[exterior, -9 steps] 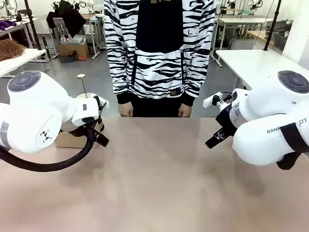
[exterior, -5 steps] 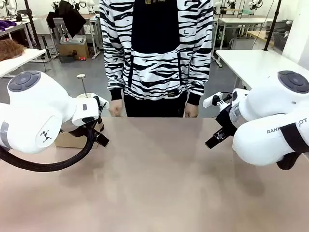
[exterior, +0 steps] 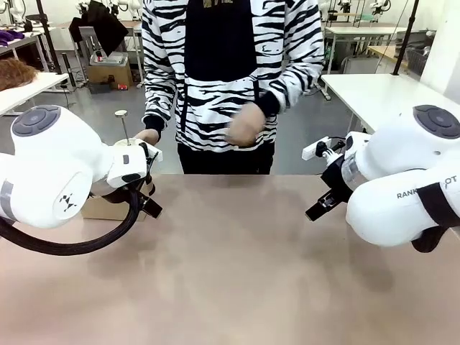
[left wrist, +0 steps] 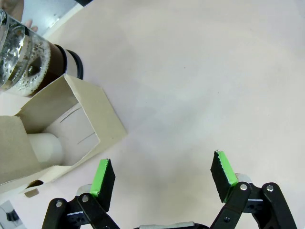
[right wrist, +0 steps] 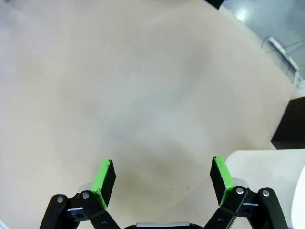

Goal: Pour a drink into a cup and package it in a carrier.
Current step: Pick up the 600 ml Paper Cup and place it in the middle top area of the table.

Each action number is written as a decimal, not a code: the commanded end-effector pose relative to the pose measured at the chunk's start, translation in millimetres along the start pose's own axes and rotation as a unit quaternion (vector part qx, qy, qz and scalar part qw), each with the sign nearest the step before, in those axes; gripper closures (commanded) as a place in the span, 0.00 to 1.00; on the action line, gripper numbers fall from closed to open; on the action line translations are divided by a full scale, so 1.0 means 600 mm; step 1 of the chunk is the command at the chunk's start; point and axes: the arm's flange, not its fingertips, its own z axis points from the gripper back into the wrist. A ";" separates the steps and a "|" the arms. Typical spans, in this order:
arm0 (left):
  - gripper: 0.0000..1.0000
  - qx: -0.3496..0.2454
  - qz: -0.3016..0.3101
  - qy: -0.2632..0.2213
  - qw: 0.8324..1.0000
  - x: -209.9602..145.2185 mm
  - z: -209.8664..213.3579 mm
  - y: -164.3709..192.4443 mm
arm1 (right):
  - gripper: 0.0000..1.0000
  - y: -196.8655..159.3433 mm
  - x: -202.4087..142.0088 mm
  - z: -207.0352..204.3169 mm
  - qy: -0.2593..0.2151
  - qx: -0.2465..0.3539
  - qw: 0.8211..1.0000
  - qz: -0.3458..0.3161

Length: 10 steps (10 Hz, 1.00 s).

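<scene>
Pitcher (left wrist: 19, 52) of clear glass, holding dark reddish-brown drink (left wrist: 56, 61), stands ahead of the left jaws, well apart from the right jaws. Both gape, empty.

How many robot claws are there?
2. The left claw hangs open near the cardboard carrier; the right claw hangs open over the table. None seem hidden.

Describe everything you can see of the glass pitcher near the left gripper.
The glass pitcher is clear, holding a dark brown drink in its lower part, with bubbles clinging above the liquid and a black band at its base. It stands on the table beside an open cardboard box; whether they touch is unclear. The picture's edge cuts off its top.
</scene>
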 end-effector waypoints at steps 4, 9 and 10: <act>0.00 0.000 0.000 0.000 1.000 0.000 0.000 0.000 | 0.00 -0.064 0.079 0.136 -0.020 0.020 1.000 0.006; 0.00 0.000 0.000 0.000 1.000 0.000 0.000 0.000 | 0.00 -0.255 0.081 0.213 -0.132 0.157 0.974 0.093; 0.00 0.000 0.000 0.000 1.000 0.000 0.000 0.000 | 0.00 -0.306 0.039 0.216 -0.173 0.180 0.961 0.120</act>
